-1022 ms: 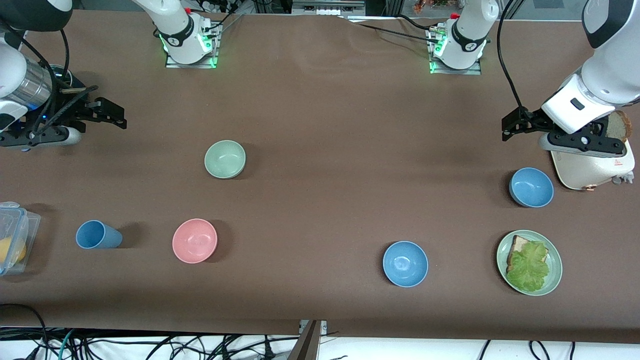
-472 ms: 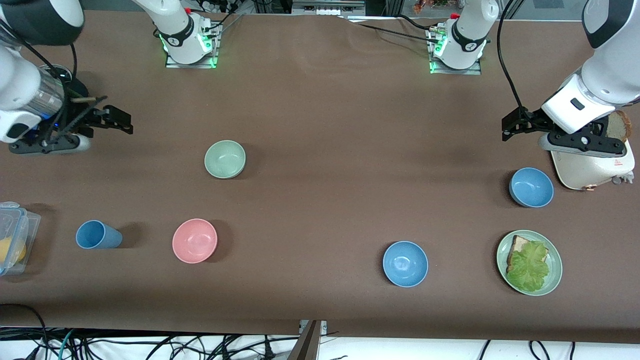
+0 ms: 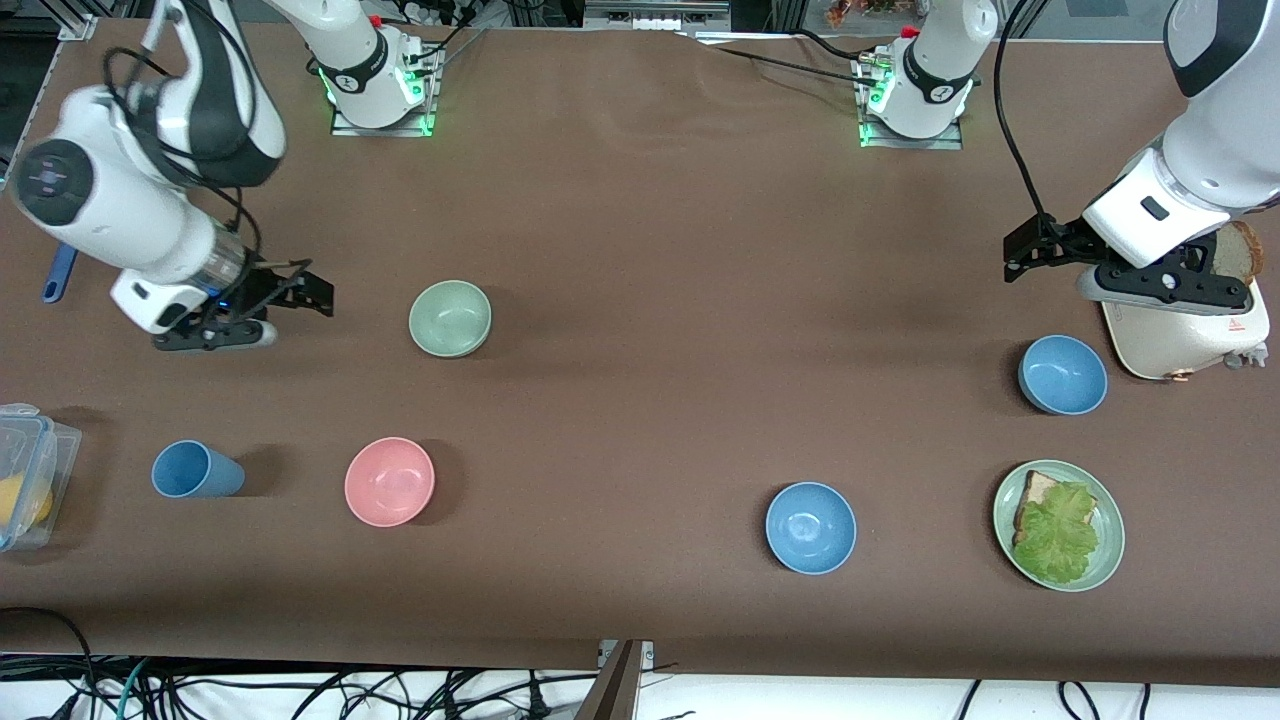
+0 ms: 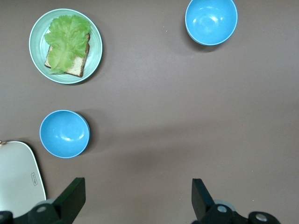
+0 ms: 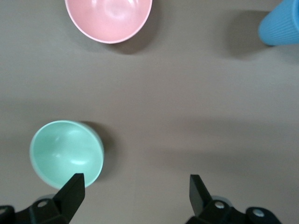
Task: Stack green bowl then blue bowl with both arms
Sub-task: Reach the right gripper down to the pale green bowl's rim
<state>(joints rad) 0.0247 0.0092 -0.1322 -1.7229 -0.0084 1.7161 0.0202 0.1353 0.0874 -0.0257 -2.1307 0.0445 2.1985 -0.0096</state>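
Note:
The pale green bowl [image 3: 450,318] sits upright and empty toward the right arm's end of the table; it also shows in the right wrist view [image 5: 66,153]. My right gripper [image 3: 308,288] is open and empty, over bare table just beside the bowl, both fingertips well above its rim, apart from it. Two blue bowls stand toward the left arm's end: one [image 3: 811,527] nearer the front camera, one [image 3: 1062,374] by the toaster; both show in the left wrist view [image 4: 211,21] [image 4: 64,134]. My left gripper [image 3: 1022,255] waits open and empty over the table above the toaster-side bowl.
A pink bowl [image 3: 389,481] and a blue cup [image 3: 195,470] stand nearer the front camera than the green bowl. A green plate [image 3: 1110,545] with bread and lettuce, a white toaster [image 3: 1185,335] and a clear plastic box [image 3: 30,470] lie near the table's ends.
My right arm has swung in from its end of the table toward the green bowl. The left arm and all bowls have not moved.

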